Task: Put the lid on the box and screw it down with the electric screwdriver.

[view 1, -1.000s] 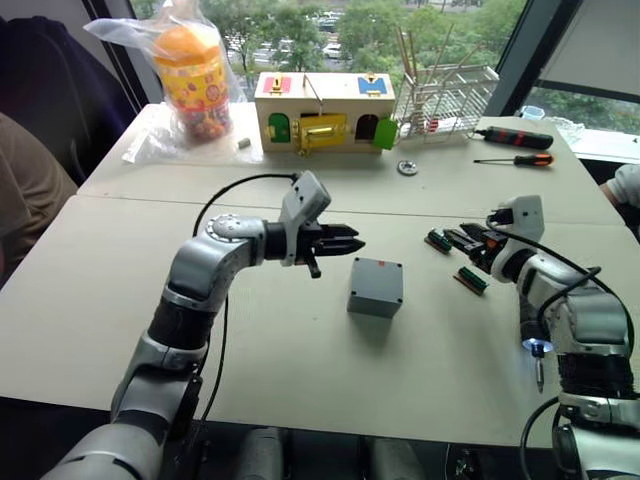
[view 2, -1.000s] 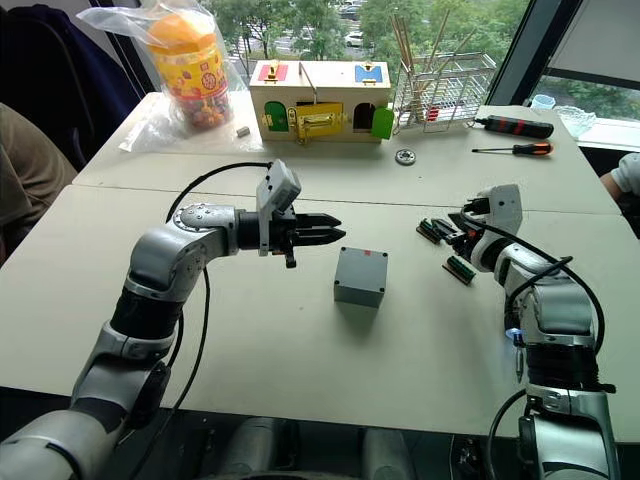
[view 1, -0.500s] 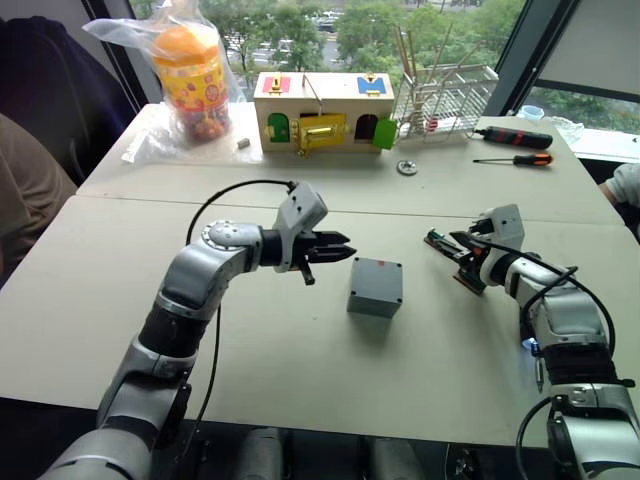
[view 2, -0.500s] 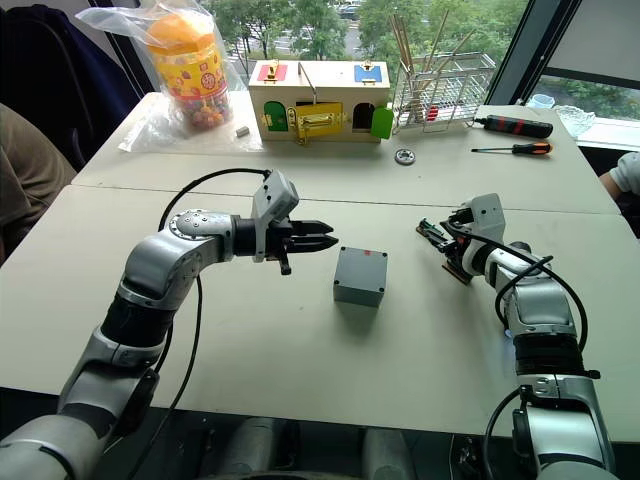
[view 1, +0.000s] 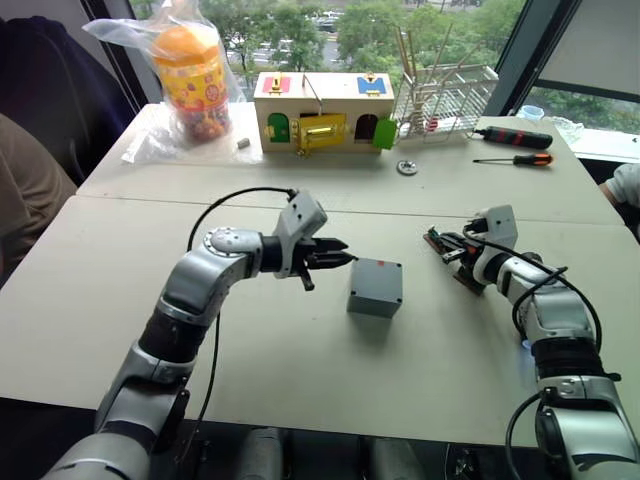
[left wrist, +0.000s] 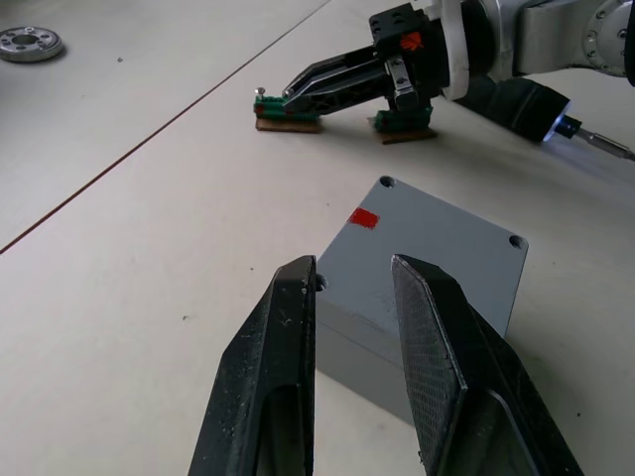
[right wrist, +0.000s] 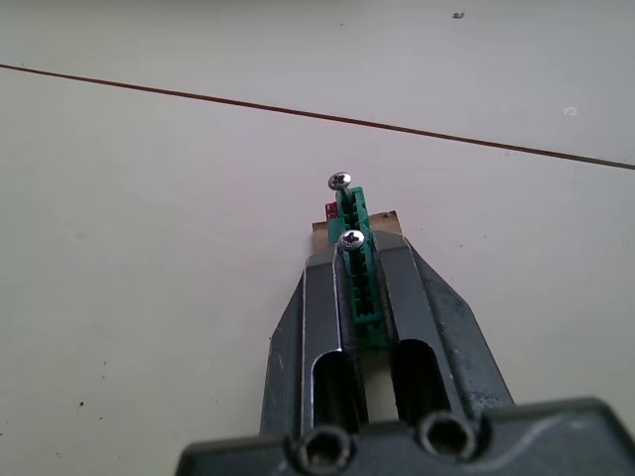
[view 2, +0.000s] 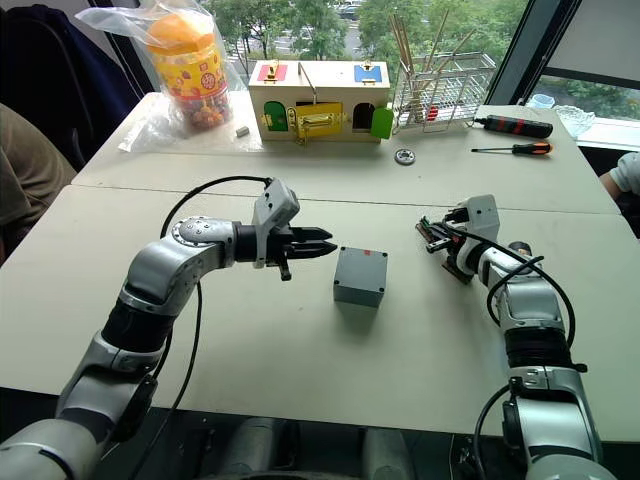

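Place: robot test lab | Evidence: worktables [view 1: 90,300], hand tools [view 1: 513,137] (screwdrivers), wooden latch box [view 1: 324,110], big windows [view 1: 440,25]

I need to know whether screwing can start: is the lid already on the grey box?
On. The box shows a closed flat top, the lid, with screw holes at its corners and a seam below.

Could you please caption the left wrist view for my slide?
Left gripper, open, poised just short of the grey box.
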`<state>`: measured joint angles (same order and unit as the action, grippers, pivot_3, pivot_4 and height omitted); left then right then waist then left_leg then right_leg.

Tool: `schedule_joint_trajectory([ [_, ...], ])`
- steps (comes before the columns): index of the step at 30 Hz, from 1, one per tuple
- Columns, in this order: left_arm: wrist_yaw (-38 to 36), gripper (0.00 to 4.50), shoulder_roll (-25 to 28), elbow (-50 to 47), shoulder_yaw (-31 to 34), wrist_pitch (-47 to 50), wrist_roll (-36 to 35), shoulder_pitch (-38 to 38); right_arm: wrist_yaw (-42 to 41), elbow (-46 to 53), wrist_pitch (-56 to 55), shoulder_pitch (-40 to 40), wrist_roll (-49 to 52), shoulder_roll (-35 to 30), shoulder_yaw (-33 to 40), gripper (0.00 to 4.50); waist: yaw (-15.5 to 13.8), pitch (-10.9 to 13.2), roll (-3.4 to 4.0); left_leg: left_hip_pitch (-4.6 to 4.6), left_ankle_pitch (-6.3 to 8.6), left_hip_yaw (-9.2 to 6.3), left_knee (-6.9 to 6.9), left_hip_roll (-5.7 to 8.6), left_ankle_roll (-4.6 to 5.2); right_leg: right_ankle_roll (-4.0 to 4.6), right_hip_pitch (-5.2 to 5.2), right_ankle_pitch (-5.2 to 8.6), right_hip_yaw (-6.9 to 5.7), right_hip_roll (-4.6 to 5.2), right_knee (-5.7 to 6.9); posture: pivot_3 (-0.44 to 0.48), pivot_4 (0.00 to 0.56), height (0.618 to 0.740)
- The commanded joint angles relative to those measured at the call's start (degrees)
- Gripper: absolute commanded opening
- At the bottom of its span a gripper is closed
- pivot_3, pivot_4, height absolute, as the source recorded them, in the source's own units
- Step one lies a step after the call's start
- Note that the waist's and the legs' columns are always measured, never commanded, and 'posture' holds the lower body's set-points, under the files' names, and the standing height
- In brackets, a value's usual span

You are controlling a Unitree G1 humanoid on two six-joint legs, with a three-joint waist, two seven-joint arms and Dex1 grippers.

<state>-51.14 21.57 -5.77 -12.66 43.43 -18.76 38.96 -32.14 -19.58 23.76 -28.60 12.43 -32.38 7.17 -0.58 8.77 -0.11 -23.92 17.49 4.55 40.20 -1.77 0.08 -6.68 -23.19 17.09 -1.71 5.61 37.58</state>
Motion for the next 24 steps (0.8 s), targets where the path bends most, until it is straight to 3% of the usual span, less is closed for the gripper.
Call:
schedule_joint_trajectory([
  [1,0.1,1.20,0.4,-1.2,0.1,-1.1,-0.3,0.2,0.2,0.6,-1.1,-1.3,0.1,0.1,1.0,0.05,0.0,0.0,0.00,0.00,0.00,0.00,0.00,0.00,0.00,0.00,0.00,0.00,0.00,0.00,0.00,0.000,0.150,0.708],
  [16,0.5,1.20,0.3,-1.4,-0.4,-1.2,-0.4,-0.4,-5.5,4.3,4.0,0.9,1.5,-1.7,0.3,0.05,0.0,0.0,0.00,0.00,0.00,0.00,0.00,0.01,0.00,0.00,0.00,0.00,0.00,0.00,0.00,0.000,0.150,0.708],
  [24,0.7,1.20,0.0,-1.3,-0.5,-1.4,-0.3,-0.4,-5.0,1.5,4.5,-0.4,0.8,-1.8,0.6,0.05,0.0,0.0,0.00,0.01,0.00,0.00,0.00,0.01,0.00,0.00,0.00,0.00,0.00,0.00,0.00,0.000,0.150,0.708],
])
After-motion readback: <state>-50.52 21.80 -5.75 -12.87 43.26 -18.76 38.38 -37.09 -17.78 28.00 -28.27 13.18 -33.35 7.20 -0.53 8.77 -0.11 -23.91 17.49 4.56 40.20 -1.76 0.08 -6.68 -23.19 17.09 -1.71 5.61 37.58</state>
